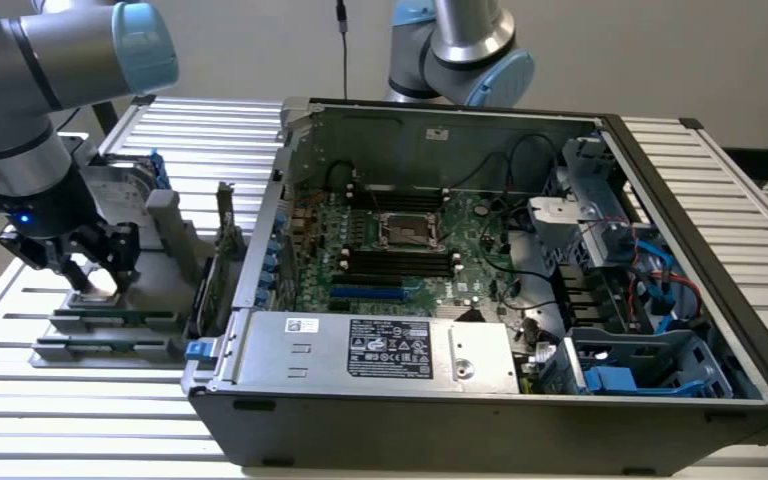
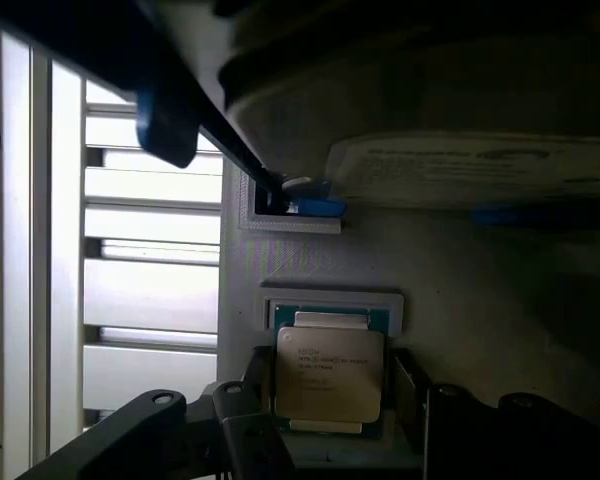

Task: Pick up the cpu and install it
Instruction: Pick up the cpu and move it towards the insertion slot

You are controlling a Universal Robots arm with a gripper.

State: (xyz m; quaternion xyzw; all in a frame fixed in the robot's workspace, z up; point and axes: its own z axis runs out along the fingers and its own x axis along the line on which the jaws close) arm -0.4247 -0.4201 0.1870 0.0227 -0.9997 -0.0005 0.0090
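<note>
- The gripper (image 1: 89, 272) (image 2: 332, 402) stands low over a grey holder (image 1: 115, 322) on the slatted worktop (image 1: 77, 410), at the exterior view's left.
- Its fingers (image 2: 258, 392) pinch the cpu (image 2: 328, 372) by two opposite edges.
- The cpu lies flat in the holder, beside the open computer case (image 1: 491, 425).

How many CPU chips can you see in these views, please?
1. The cpu lies in its holder beside the computer case, right at the pincer. The motherboard socket looks empty; others may be hidden.
</note>
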